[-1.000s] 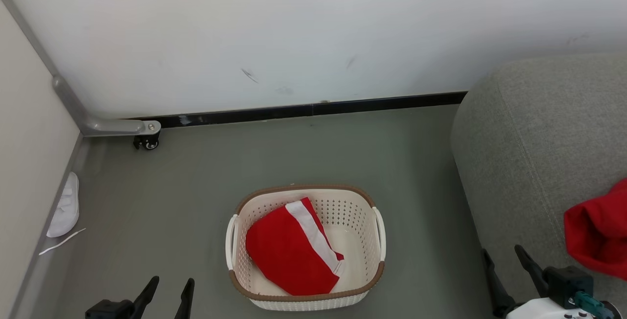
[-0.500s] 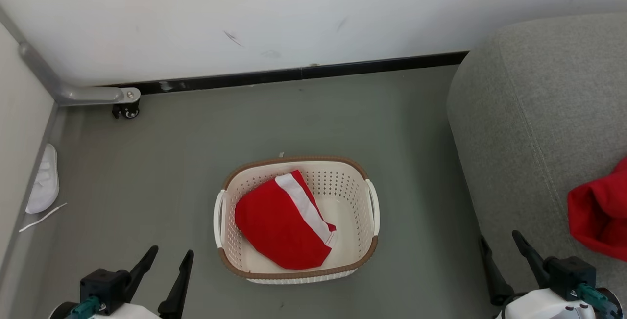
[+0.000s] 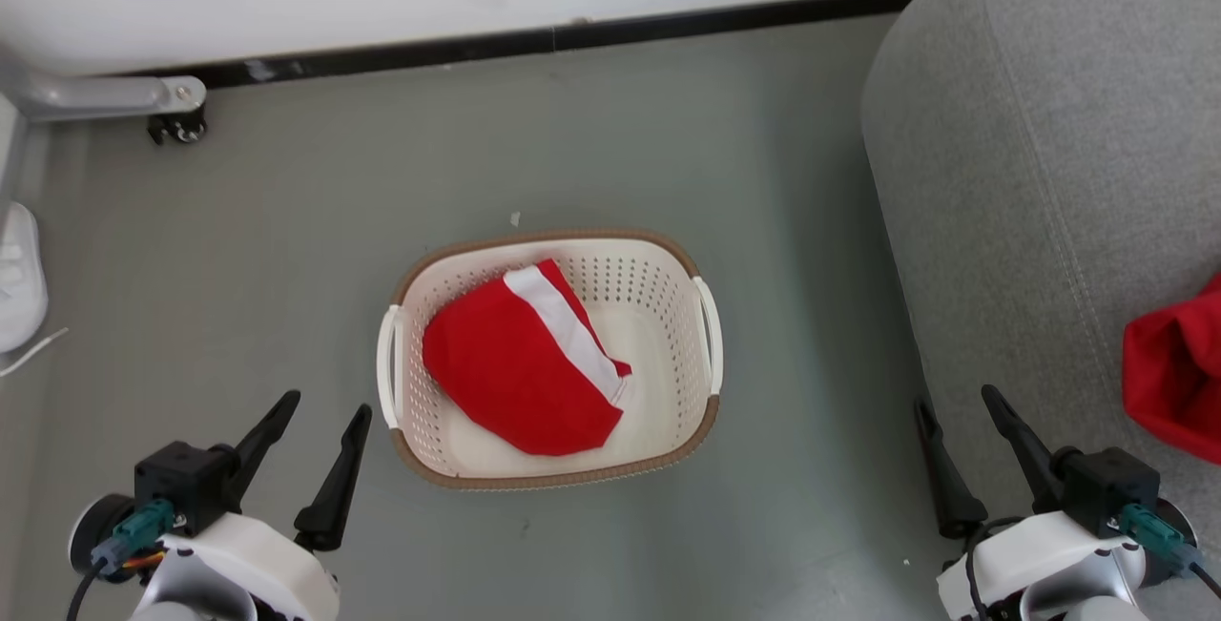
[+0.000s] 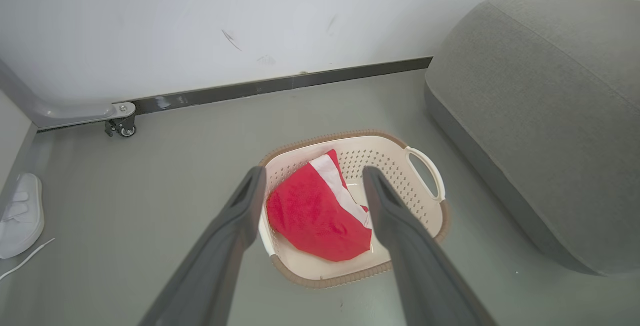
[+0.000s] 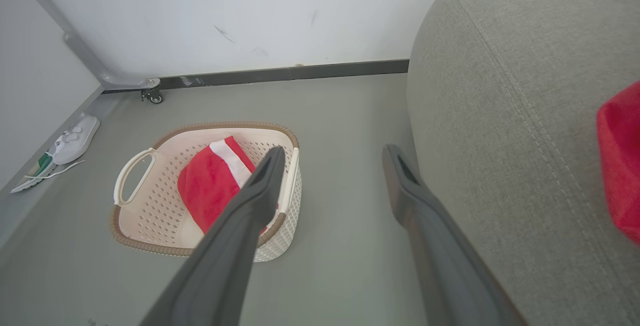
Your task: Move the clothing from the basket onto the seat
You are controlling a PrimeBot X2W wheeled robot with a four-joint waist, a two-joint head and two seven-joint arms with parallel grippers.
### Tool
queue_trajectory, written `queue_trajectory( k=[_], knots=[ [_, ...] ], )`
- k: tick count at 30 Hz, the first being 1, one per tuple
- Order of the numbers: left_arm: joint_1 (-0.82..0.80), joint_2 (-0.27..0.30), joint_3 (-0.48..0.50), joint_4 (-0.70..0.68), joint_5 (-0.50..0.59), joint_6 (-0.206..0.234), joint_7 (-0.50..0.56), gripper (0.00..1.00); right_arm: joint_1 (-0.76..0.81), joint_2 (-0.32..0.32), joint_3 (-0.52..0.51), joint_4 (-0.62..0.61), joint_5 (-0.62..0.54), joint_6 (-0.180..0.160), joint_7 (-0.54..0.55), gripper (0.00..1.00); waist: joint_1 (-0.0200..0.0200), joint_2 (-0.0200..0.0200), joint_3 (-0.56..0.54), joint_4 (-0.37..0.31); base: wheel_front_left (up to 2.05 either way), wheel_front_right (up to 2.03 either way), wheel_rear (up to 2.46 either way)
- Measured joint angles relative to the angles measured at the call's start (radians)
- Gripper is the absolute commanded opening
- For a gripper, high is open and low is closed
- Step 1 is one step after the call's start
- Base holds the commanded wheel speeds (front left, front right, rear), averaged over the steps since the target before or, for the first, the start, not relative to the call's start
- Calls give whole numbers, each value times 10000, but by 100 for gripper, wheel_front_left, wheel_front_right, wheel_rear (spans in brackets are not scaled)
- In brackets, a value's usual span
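A cream perforated basket (image 3: 694, 430) (image 4: 430, 206) (image 5: 150, 211) with a brown rim stands on the floor. Folded inside it lies red clothing with a broad white band (image 3: 506, 373) (image 4: 312, 216) (image 5: 207, 188). A second red piece of clothing (image 3: 1178, 373) (image 5: 620, 150) rests on the grey seat (image 3: 1030, 144) (image 4: 540, 105) (image 5: 500, 115) at the right edge. My left gripper (image 3: 322, 403) (image 4: 311, 178) hangs open, low and left of the basket, nothing between its fingers. My right gripper (image 3: 957, 400) (image 5: 334, 151) is open too, beside the seat's front edge.
A white slipper (image 3: 19, 278) (image 4: 20, 213) (image 5: 75, 138) with a loose lace lies by the left wall. A grey metal leg with a caster (image 3: 176, 125) (image 4: 120, 126) stands in the far left corner. Grey floor surrounds the basket; a black skirting runs along the white wall.
The head camera has tilted down, so the whole picture slid upward and both grippers show more fully. The basket and clothing have not moved on the floor.
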Motion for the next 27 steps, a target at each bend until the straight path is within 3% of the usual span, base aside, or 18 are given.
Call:
queue_trajectory(
  k=[13,27],
  knots=[
    [-1164,278,-59,-247,263,-343,324,100,-618,-8,351,-349,261,2,0,100,0,0,1278,-361,0,0,0],
    [-2317,640,-140,-278,709,-430,1080,100,-1228,-12,742,-499,690,2,0,100,0,0,2384,-822,0,0,0]
  ],
)
